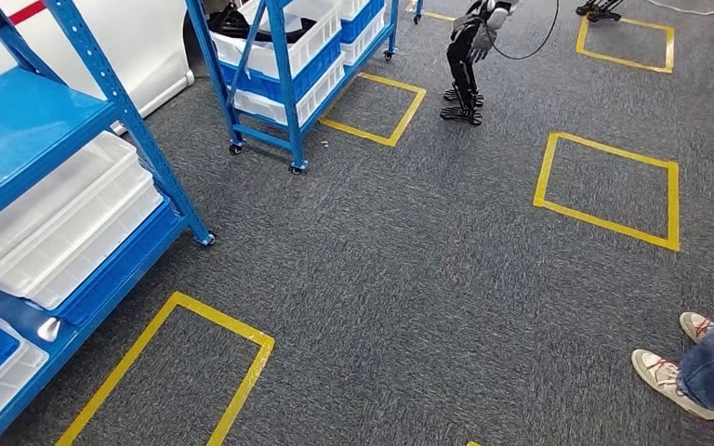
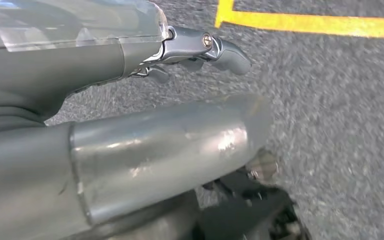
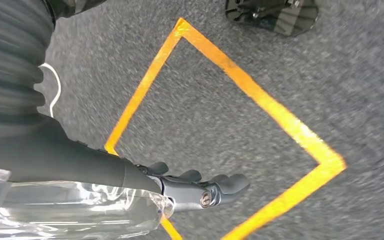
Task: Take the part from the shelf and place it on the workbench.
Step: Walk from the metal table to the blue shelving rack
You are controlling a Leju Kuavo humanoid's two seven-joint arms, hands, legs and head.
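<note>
Head view:
- Blue shelf rack (image 1: 28, 121) at left of frame, carrying stacked white plastic bins (image 1: 60, 223).
- Small silvery object (image 1: 48, 328) on the edge of the lower blue shelf, lower left of frame, just beside the bins. Too small to confirm as the part.
- Second blue rack on castors (image 1: 284, 84) at upper centre, also loaded with white bins.
- Grey carpet floor (image 1: 409, 279) marked with yellow tape squares (image 1: 609, 190).
- Dark legged robot (image 1: 469, 60) standing at top centre, near a black cable.
- Person's jeans leg and white sneaker (image 1: 662, 373) at lower right of frame.

Left wrist view:
- Left hand (image 2: 170, 145) hanging above the carpet, thick grey thumb in the foreground, darker fingers (image 2: 215, 49) stretched out loosely beyond it.
- Nothing gripped; fingers spread.
- Strip of yellow tape on the floor past the fingertips.

Right wrist view:
- Right hand (image 3: 195, 190) above a yellow tape square on the carpet.
- Fingers (image 3: 230, 184) slightly bent, side by side, holding nothing.

Silvery object well apart from both hands; no contact.
</note>
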